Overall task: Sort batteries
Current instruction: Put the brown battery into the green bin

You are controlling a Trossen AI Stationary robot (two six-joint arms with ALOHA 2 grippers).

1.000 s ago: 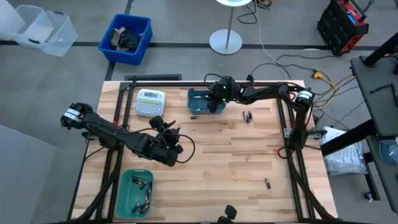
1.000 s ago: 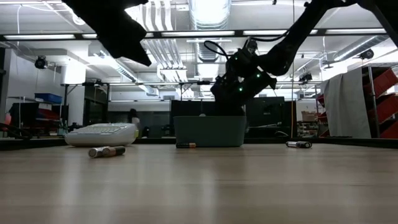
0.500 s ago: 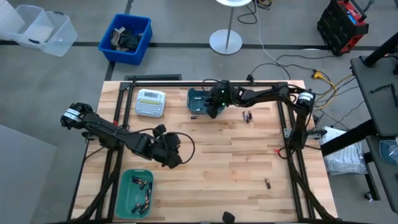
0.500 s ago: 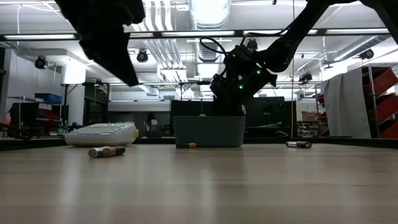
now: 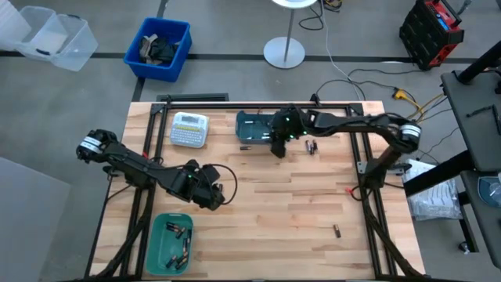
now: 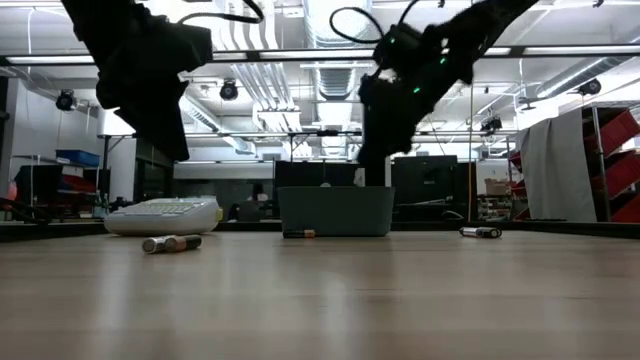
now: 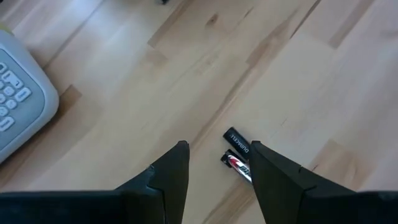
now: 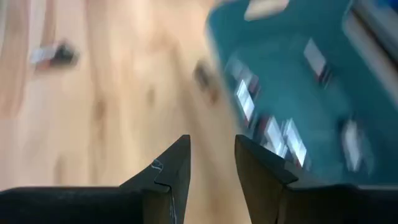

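My left gripper [image 7: 214,163] hung open left of mid-table, two touching batteries [image 7: 238,157] lying just beside its right finger, nearer than my right arm.

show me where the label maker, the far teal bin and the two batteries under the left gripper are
label maker [image 5: 189,129], high view, middle of its keypad face.
far teal bin [image 6: 336,211], low view, centre of its front wall.
two batteries [image 7: 237,142], left wrist view, dark body of the upper one.

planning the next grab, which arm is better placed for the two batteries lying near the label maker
Left. The left gripper hangs open just over the two batteries, which lie beside one finger. The right gripper is across the table by the far bin.
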